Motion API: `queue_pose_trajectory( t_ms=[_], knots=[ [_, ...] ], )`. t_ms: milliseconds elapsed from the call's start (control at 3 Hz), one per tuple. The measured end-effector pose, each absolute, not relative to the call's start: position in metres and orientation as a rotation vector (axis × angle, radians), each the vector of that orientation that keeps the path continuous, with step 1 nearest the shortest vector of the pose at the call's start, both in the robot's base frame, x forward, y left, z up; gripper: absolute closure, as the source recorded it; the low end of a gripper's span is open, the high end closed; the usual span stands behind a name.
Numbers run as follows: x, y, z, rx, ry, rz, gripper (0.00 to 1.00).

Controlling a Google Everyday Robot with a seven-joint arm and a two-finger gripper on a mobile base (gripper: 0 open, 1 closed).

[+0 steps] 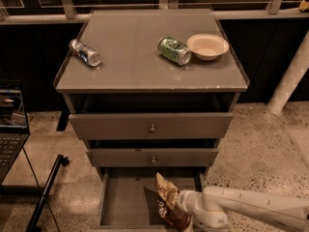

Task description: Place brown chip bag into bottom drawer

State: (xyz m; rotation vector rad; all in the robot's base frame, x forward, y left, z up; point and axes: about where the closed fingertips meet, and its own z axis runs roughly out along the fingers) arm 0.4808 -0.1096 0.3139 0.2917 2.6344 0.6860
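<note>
The brown chip bag (168, 203), cream at the top and dark brown below, stands upright at the right side of the open bottom drawer (123, 202). My gripper (186, 206) reaches in from the right on a white arm and sits against the bag's right side, low over the drawer's front right corner. The bag's lower end is near the drawer's front edge.
On the cabinet top lie a green soda can (174, 50), a cream bowl (207, 46) and a silver drink can (85, 52). The two upper drawers with knobs (152, 128) are slightly pulled out. A laptop (10, 124) and a black pole (46, 192) are at left. A white post (292, 76) stands at right.
</note>
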Motion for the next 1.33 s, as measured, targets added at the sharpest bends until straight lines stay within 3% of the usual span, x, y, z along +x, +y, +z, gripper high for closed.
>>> queue_pose_trajectory(
  t_ms=[667,1000,1333],
  knots=[
    [0.4808,-0.1096,0.3138,0.292,2.634,0.686,0.13],
    [0.4807,-0.1095,0.3138,0.292,2.635,0.686,0.0],
    [0.4807,-0.1095,0.3138,0.292,2.635,0.686,0.0]
  ],
)
